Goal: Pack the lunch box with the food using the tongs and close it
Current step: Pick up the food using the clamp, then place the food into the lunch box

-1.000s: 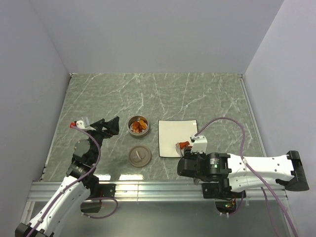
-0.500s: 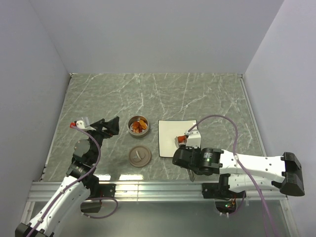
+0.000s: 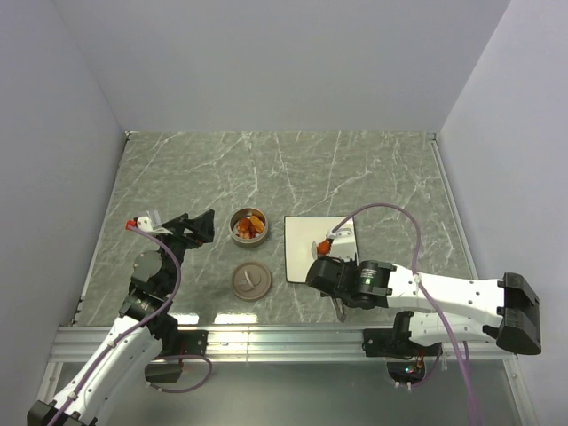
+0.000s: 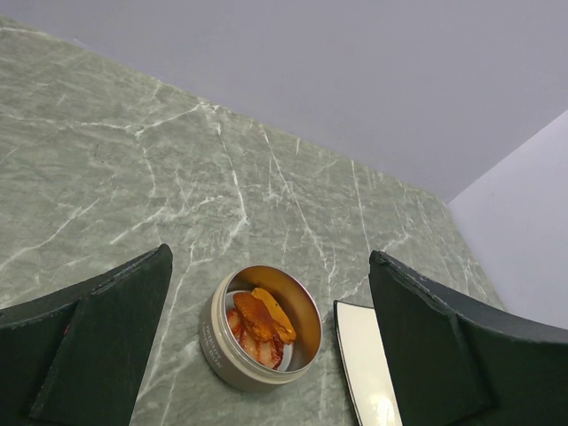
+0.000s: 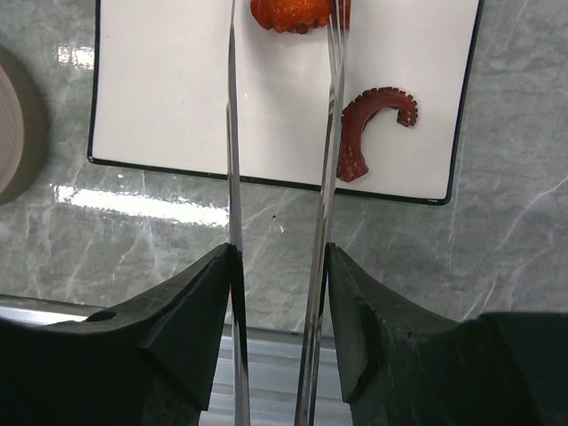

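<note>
The lunch box [image 3: 248, 226], a round silver tin, sits left of the white plate and holds several orange-brown pieces of food [image 4: 260, 320]. Its disc lid [image 3: 249, 280] lies flat nearer the arms. My right gripper [image 5: 280, 266] is part open around the tongs [image 5: 330, 133], whose two thin arms reach over the plate. An orange-red piece [image 5: 288, 11] lies between the arms near the tongs' tips. A dark red curled piece [image 5: 368, 124] lies just right of them. My left gripper [image 4: 266, 351] hangs open, left of the tin [image 4: 257, 330] and apart from it.
The white square plate [image 3: 306, 232] lies between the tin and my right arm [image 3: 444, 302]. The metal rail [image 3: 266, 342] of the table's near edge runs under both arm bases. Grey walls close in the table on three sides.
My right arm has swung left along the plate's near edge, carrying the tongs with it. The left arm, tin and lid have not moved.
</note>
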